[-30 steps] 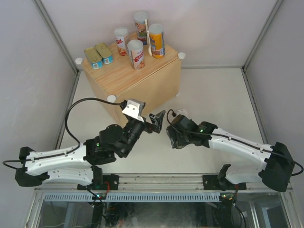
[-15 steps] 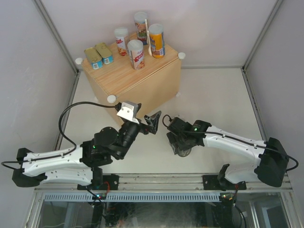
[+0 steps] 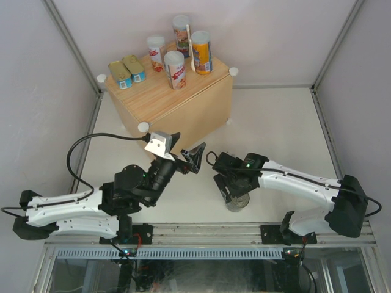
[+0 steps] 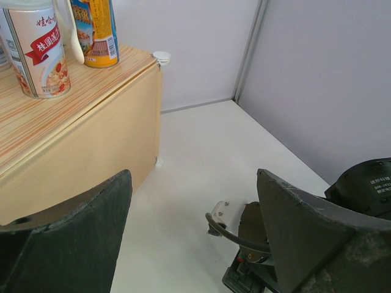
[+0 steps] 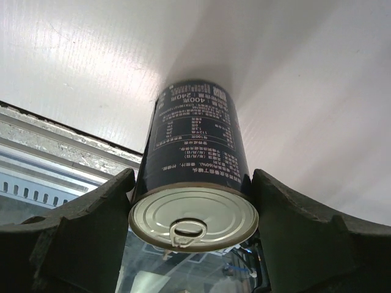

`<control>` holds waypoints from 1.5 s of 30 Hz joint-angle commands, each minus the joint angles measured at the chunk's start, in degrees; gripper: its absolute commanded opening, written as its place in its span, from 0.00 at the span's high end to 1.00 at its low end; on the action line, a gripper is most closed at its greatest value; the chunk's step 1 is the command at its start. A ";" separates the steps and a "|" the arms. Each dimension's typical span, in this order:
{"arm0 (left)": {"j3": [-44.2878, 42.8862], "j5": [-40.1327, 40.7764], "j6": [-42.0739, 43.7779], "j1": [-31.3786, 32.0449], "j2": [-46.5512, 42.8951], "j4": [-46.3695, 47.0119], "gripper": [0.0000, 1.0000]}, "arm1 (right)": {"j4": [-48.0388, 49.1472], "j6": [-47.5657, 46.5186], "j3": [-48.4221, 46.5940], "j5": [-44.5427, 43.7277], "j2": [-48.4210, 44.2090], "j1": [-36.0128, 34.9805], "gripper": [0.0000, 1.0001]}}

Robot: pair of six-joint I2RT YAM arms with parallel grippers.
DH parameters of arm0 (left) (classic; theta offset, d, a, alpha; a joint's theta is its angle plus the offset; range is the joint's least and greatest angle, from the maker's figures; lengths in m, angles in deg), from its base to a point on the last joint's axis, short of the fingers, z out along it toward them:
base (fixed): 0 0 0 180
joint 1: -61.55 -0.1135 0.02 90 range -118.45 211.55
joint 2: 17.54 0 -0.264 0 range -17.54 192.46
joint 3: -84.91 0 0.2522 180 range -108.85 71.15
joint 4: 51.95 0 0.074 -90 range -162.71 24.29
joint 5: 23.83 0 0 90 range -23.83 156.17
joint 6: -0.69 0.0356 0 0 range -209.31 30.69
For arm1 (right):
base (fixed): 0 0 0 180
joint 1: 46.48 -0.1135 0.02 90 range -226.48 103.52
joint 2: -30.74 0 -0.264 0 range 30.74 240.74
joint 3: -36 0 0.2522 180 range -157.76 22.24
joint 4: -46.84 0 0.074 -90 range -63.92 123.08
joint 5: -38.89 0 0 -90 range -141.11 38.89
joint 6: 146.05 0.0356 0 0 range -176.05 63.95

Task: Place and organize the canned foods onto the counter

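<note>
on the left end of the counter, a light-wood box with white knobs at its corners, lie two flat gold-topped tins side by side: the outer tin and the inner tin. to their right stand four tall cans, all upright. a small red-white can is toward the back, and a front red-white can is nearer the middle of the top. a back can stands by the far corner, and an orange can stands at the right edge just beside it.

in front of the counter, over the white table, the left gripper hangs with its fingers spread wide and nothing between them. its wrist view looks past them at the box's side face.

further right, near the front rail, the right gripper is clamped on the dark can, with one finger against each side. the can is upright, pull-tab lid toward the wrist camera and base down at the table. i cannot tell whether it touches the surface.
</note>
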 commanded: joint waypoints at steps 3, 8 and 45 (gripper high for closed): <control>1.25 0.51 0.92 0.59 -0.57 2.86 0.14 | 1.31 -0.97 -3.56 0.63 1.46 -0.24 0.50; 1.75 1.26 1.00 0.84 -1.13 2.78 0.14 | 4.11 -0.80 -4.08 -0.85 2.72 -0.28 0.51; 7.25 8.86 -10.44 4.64 -4.82 -10.55 0.09 | 32.71 -5.37 -1.98 0.01 3.54 7.50 0.27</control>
